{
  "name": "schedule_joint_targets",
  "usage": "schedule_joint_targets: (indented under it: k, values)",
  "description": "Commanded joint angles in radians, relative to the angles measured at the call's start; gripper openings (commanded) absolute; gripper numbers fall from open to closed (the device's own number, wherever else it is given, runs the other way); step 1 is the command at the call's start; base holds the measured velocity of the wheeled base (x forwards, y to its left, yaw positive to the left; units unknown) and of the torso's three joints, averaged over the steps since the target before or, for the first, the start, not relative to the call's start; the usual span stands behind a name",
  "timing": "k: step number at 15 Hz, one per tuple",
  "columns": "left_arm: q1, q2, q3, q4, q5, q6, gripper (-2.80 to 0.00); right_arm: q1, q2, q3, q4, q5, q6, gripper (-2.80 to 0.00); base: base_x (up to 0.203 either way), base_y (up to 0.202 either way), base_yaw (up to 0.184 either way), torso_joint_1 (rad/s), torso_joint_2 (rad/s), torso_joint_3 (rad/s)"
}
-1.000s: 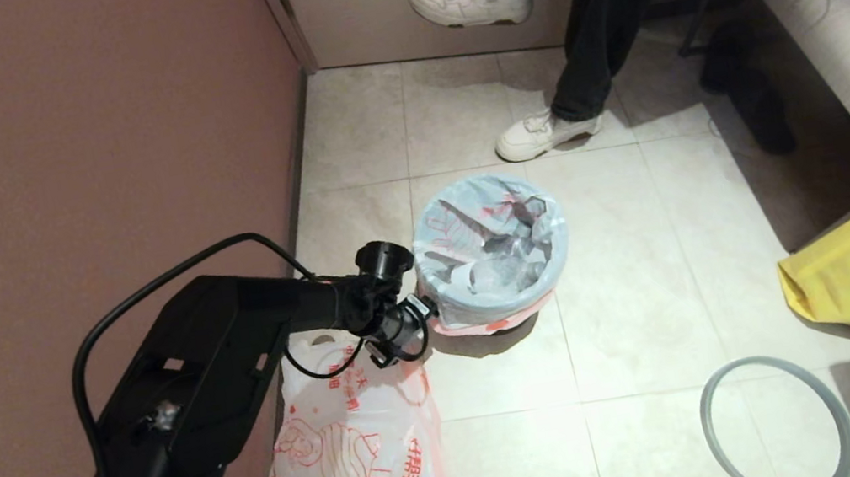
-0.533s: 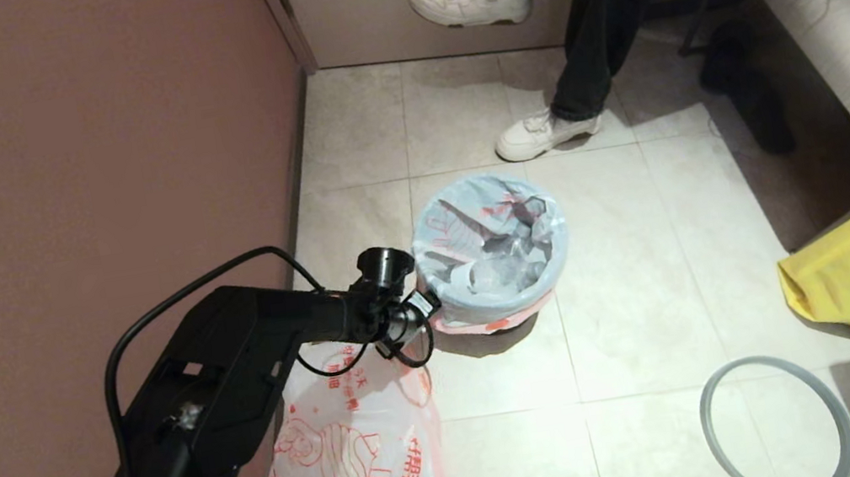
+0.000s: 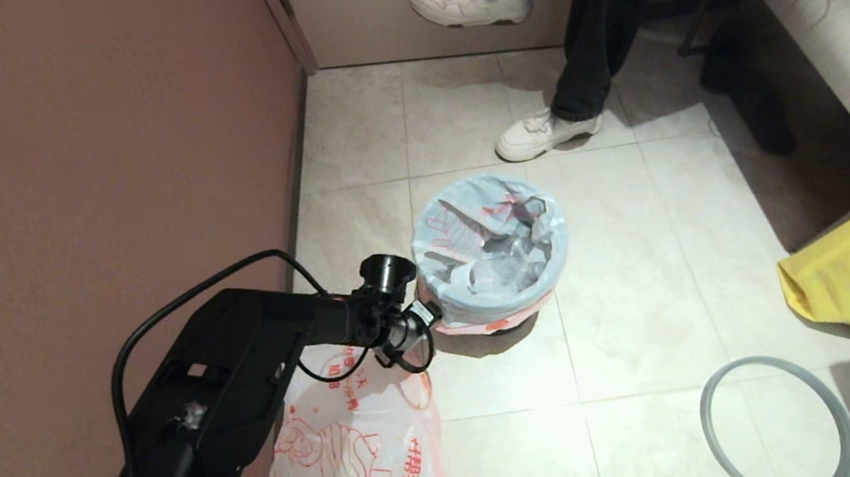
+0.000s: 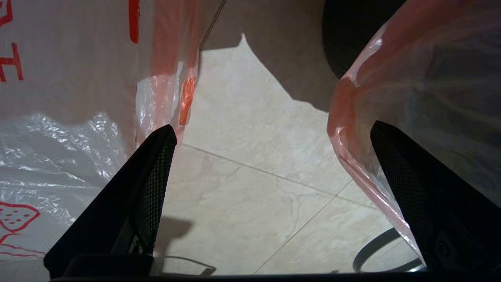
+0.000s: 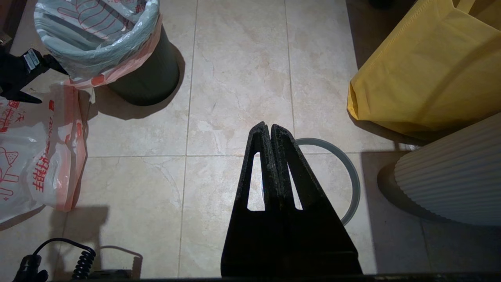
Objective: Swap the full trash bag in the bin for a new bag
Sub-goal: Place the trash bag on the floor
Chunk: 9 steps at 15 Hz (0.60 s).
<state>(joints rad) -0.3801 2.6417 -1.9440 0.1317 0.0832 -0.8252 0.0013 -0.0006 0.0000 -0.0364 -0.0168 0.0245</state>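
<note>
Low beside the bin [image 3: 489, 322], the left gripper [image 4: 270, 133] gapes wide between both bags (touching neither); right gripper [image 5: 270, 129] parked, shut.

Tiled floor [image 3: 640, 307]: bin [image 5: 148, 78], new bag [image 3: 350, 464]

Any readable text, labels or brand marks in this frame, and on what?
New bag: bold red Chinese characters beside a cartoon figure, too blurred to quote.
Full trash bag in the bin: faint red print, crumpled, unreadable.
Left gripper: small white label, too small to read.
Nothing else bears text.
</note>
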Motion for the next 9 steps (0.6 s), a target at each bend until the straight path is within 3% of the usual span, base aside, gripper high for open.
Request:
schedule_joint_targets:
  k: [1,9]
  values:
    - [-0.005,-0.008,-0.001,0.011,-0.002,0.010,0.00,0.000,0.001,0.000,-0.001,0.000,0.000,-2.80,0.000,0.000,0.000,0.000,0.00,0.000]
    - [-0.039,0.027,-0.006,-0.008,0.006,0.056,0.00,0.000,0.001,0.000,-0.001,0.000,0.000,-2.80,0.000,0.000,0.000,0.000,0.00,0.000]
